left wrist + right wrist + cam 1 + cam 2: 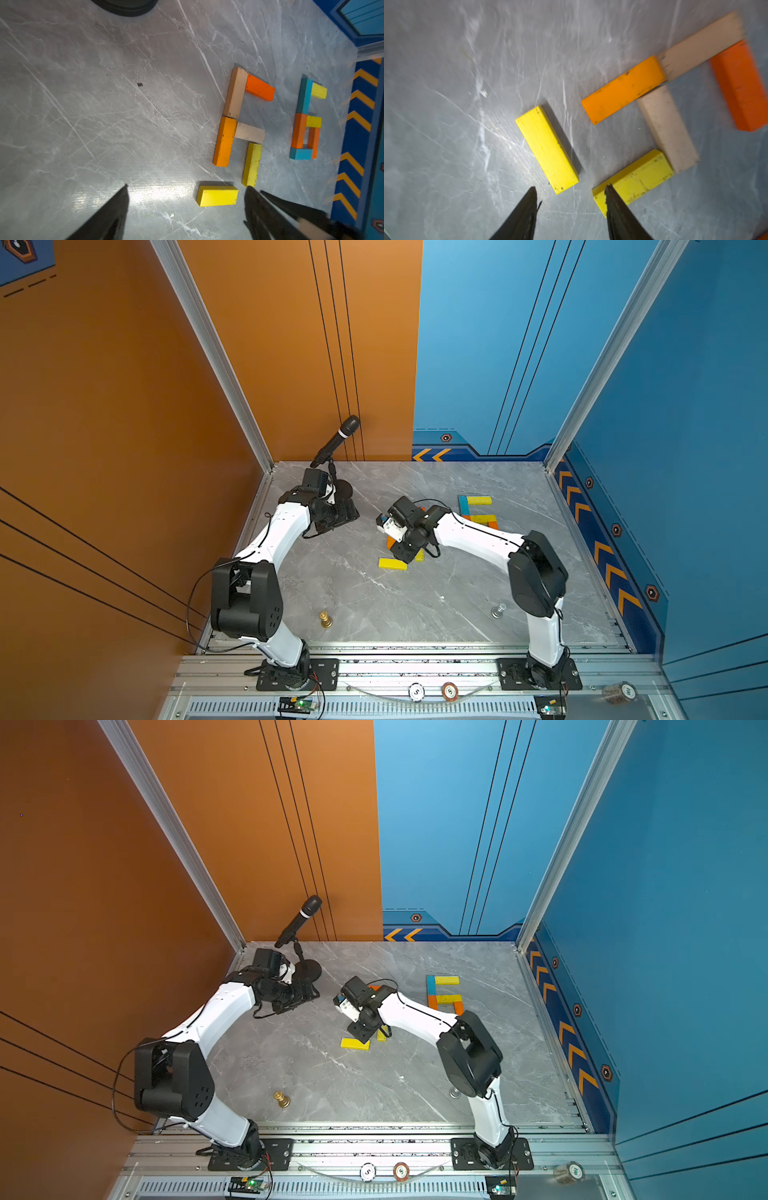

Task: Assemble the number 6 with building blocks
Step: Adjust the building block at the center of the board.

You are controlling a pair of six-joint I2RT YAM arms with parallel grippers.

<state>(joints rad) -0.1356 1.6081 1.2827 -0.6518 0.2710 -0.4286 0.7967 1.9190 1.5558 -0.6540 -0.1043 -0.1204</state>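
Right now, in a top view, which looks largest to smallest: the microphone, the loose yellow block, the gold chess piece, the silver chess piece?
1. microphone
2. loose yellow block
3. gold chess piece and silver chess piece: about alike, unranked.

A white chip [416,691] on the front rail [374,668] shows a 5. The brown chip [449,691] beside it shows 5 too. A silvery roll [621,692] carries a blurred label.
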